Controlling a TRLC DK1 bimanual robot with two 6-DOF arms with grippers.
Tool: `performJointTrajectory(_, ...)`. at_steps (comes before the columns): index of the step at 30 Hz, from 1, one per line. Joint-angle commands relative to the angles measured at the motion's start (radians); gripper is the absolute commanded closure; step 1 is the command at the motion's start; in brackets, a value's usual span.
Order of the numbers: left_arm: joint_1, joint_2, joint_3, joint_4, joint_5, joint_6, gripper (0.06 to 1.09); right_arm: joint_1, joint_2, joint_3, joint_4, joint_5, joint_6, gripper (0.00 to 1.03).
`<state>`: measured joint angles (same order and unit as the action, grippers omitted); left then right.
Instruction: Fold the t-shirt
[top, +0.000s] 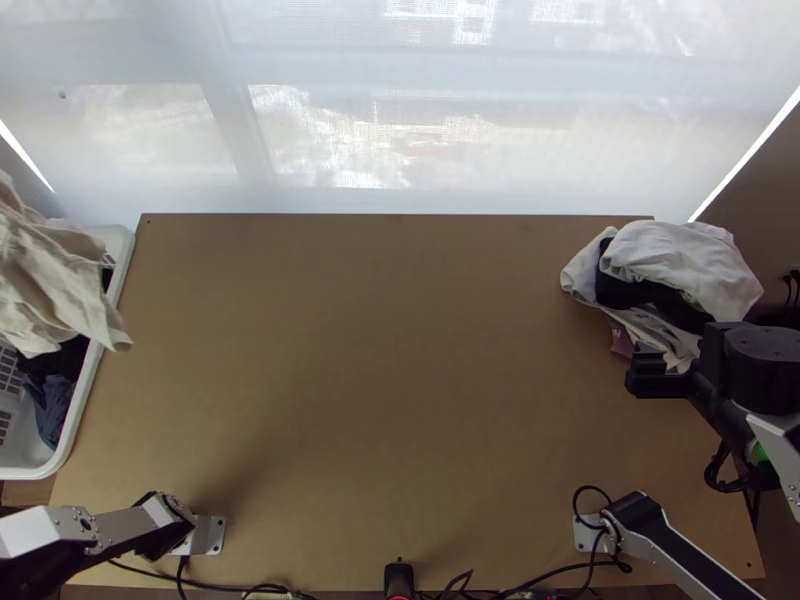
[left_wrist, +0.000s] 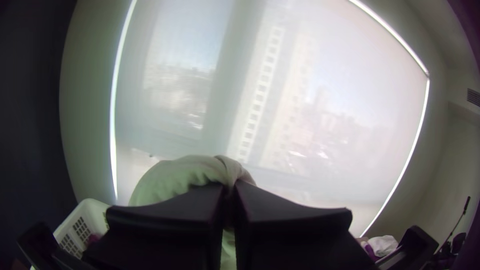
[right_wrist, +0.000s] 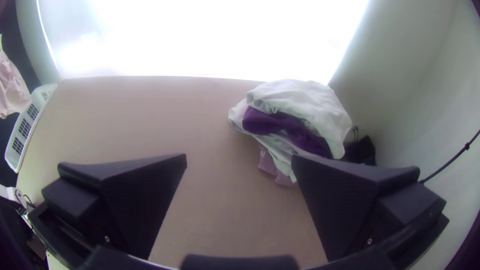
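A beige t-shirt (top: 55, 275) hangs bunched over the basket at the table's left side, its lower corner reaching over the basket's rim. In the left wrist view, my left gripper (left_wrist: 228, 189) is shut on a gathered part of this cloth (left_wrist: 187, 172), which drapes behind the fingers. The shirt's hanging end (right_wrist: 11, 90) appears at the left edge of the right wrist view. My right gripper (top: 642, 374) is over the table's right side, just on the near side of a clothes pile. In its wrist view the right gripper (right_wrist: 239, 162) stands open, nothing between its fingers.
A white basket (top: 115, 262) with dark clothes stands at the left. On the table's back right lies a bunched pile of white, dark and mauve clothes (top: 680, 260). Bare tabletop (top: 370, 370) spans the middle. Cables (top: 540, 580) run along the near edge.
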<state>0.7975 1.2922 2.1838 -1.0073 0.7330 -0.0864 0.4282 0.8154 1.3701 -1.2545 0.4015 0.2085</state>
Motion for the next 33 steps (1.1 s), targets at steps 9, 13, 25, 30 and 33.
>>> performJointTrajectory(9, -0.527, -0.165, -0.271, -0.03, -0.139, -0.139, 1.05, 0.032, -0.035, -0.006, 0.037, 0.0, -0.008, 0.05)
performJointTrajectory(13, -0.732, -0.255, -0.53, 0.084, -0.33, -0.139, 1.05, 0.024, -0.047, -0.008, 0.037, 0.0, -0.015, 0.05)
performJointTrajectory(25, -1.21, -0.361, -1.046, 0.217, -0.638, 0.048, 1.05, -0.014, -0.099, -0.066, 0.023, 0.0, -0.026, 0.05)
performJointTrajectory(30, -1.314, -0.357, -1.161, 0.276, -0.643, 0.063, 1.05, -0.032, -0.113, -0.091, 0.015, 0.0, -0.032, 0.05)
performJointTrajectory(33, -1.377, -0.355, -1.245, 0.303, -0.644, 0.079, 1.05, -0.042, -0.116, -0.097, 0.009, 0.002, -0.032, 0.05)
